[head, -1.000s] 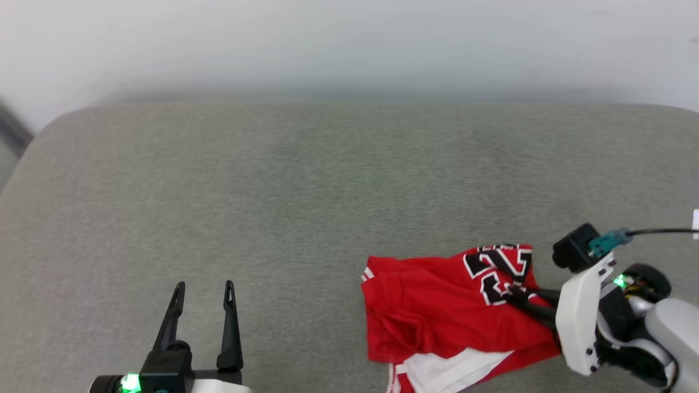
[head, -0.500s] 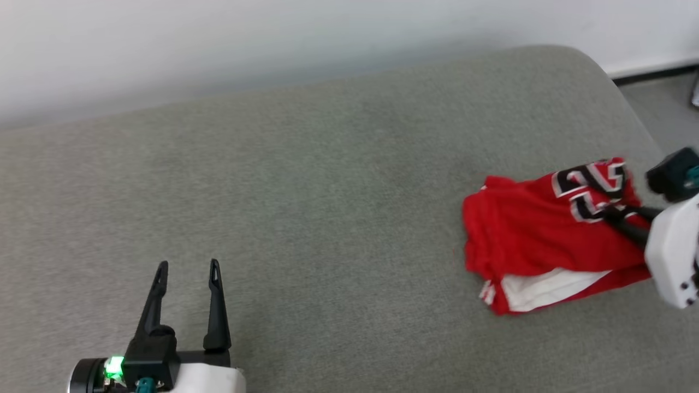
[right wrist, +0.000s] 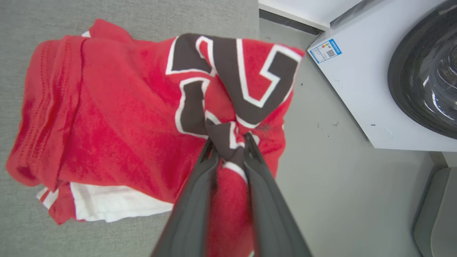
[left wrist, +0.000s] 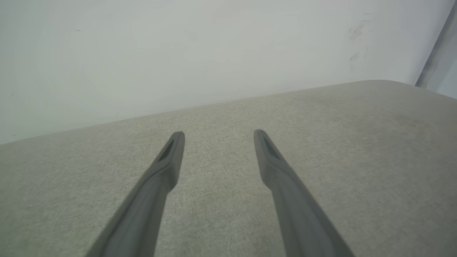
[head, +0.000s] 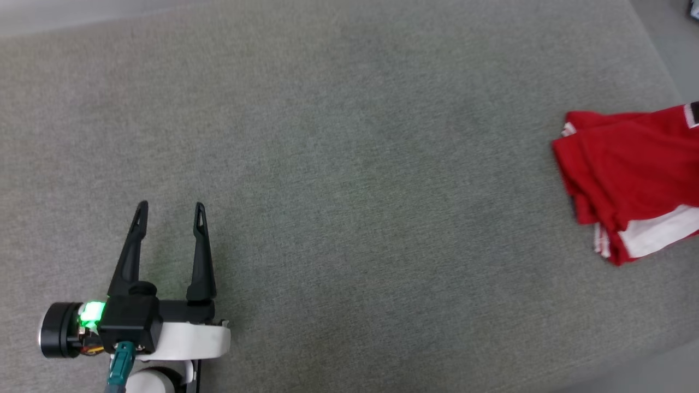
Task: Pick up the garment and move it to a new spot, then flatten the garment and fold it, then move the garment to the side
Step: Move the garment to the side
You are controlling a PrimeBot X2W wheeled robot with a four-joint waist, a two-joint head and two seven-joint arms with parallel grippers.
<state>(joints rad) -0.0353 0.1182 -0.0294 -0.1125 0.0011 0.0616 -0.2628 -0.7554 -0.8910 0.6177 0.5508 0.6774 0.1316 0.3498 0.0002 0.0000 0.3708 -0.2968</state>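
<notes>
The garment (head: 633, 169) is a folded red jersey with a white sleeve and black, white-edged print, lying at the right edge of the grey cushion in the head view, partly cut off by the frame. In the right wrist view my right gripper (right wrist: 230, 137) is shut on a bunched fold of the garment (right wrist: 107, 117) at the black print, and part of the cloth hangs past the cushion's edge. My left gripper (head: 170, 207) stands open at the lower left, far from the garment, with nothing between its fingers (left wrist: 171, 157).
The grey cushion (head: 338, 164) stretches wide between the two grippers. Beyond its right edge lies grey floor (right wrist: 321, 178), where a white washing machine (right wrist: 357, 89) with a dark round door stands. A pale wall (left wrist: 178, 53) rises behind the cushion.
The head camera has swung right and down, and the right gripper has carried the garment right, to the frame's right edge, and has left that view. The left gripper has stayed open.
</notes>
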